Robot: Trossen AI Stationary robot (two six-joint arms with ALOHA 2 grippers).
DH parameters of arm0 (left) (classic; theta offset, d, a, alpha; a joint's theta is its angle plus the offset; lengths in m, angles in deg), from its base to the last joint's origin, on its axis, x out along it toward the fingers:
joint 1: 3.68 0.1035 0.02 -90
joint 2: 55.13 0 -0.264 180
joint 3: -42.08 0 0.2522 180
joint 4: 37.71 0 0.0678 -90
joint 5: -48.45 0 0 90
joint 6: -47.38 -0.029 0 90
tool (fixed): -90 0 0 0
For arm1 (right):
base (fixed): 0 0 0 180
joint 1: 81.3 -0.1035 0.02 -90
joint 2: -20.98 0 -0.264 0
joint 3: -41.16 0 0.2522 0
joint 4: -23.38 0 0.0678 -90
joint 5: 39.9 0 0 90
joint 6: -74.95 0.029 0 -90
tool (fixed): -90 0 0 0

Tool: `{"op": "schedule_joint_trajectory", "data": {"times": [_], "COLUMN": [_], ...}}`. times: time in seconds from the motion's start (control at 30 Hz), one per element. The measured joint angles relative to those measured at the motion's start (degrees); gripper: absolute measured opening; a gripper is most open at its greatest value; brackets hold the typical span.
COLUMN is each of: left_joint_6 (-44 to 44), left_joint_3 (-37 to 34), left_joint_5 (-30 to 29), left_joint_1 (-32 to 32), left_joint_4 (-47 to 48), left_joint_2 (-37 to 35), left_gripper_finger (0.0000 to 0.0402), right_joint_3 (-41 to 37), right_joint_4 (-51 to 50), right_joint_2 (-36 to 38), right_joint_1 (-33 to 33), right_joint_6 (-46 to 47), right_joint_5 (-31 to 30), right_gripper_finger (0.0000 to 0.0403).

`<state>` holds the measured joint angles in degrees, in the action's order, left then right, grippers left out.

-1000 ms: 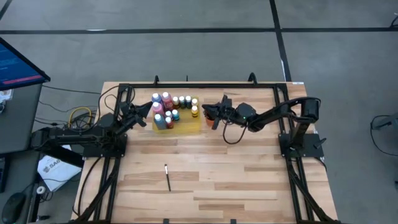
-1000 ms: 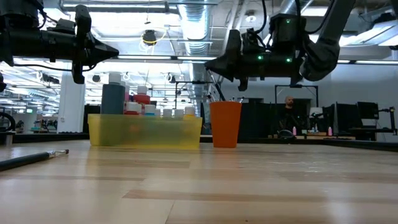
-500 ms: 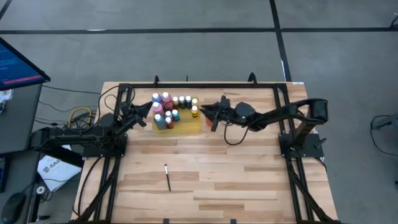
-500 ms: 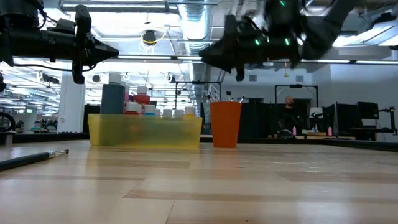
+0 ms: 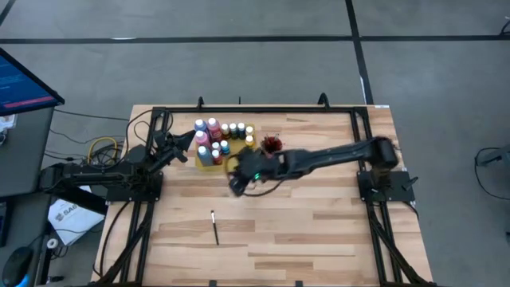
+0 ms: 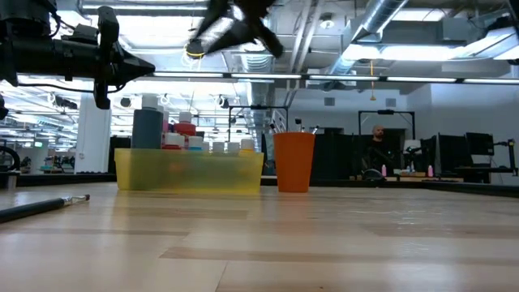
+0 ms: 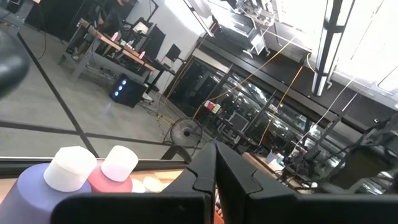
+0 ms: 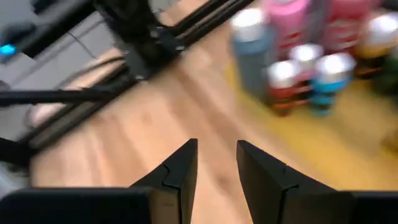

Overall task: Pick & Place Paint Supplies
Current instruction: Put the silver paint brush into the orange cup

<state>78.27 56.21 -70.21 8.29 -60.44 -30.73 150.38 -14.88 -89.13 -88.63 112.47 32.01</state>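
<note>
Several small paint bottles [image 5: 220, 137] with pale caps stand in a yellow tray [image 5: 243, 159] at the far middle of the table. They also show in the right wrist view as paint bottles [image 8: 292, 68]. One thin dark brush [image 5: 214, 227] lies flat on the wood nearer the front, seen low as brush [image 6: 40, 208]. My right gripper [image 8: 216, 163] is open with nothing between its fingers. It hovers as right gripper [image 5: 236, 185] just near-side of the tray. My left gripper [image 7: 215, 171] is shut and waits left of the bottles as left gripper [image 5: 191, 143].
A small orange-red cup [image 5: 272, 144] with dark brushes in it stands right of the tray, also seen as cup [image 6: 293, 162]. Black frame rails [image 5: 239, 110] run along the table's far and side edges. Bare wood [image 5: 319, 231] spreads over the near half.
My right gripper has left the orange-red cup. It has risen and swung fast toward the table's left and near side, and now tips downward over the wood in front of the tray. The bottles, the cup and the lying brush have stayed in place.
</note>
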Motion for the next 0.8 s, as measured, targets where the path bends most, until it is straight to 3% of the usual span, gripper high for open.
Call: {"op": "schedule_joint_trajectory", "data": {"times": [0.13, 0.37, 0.57, 0.8], "left_joint_6": [0.0, 0.0, 0.0, 0.0], "left_joint_3": [0.0, 0.0, 0.0, 0.0], "left_joint_5": [0.0, 0.0, 0.0, 0.0], "left_joint_1": [0.0, 0.0, 0.0, 0.0], "left_joint_4": [0.0, 0.0, 0.0, 0.0], "left_joint_2": [0.0, 0.0, 0.0, 0.0], "left_gripper_finger": [0.0001, 0.0001, 0.0001, 0.0001], "right_joint_3": [12.6, 28.7, 35.7, 37.5], "right_joint_4": [-4.6, -8.2, -11.8, -14.0], "right_joint_2": [-9.0, -22.8, -31.8, -35.8], "right_joint_1": [-3.9, -8.5, -9.5, -8.4], "right_joint_6": [5.7, 7.8, 12.0, 18.2], "right_joint_5": [0.0, 0.0, 0.1, 3.4], "right_gripper_finger": [0.0108, 0.0108, 0.0117, 0.0185]}}
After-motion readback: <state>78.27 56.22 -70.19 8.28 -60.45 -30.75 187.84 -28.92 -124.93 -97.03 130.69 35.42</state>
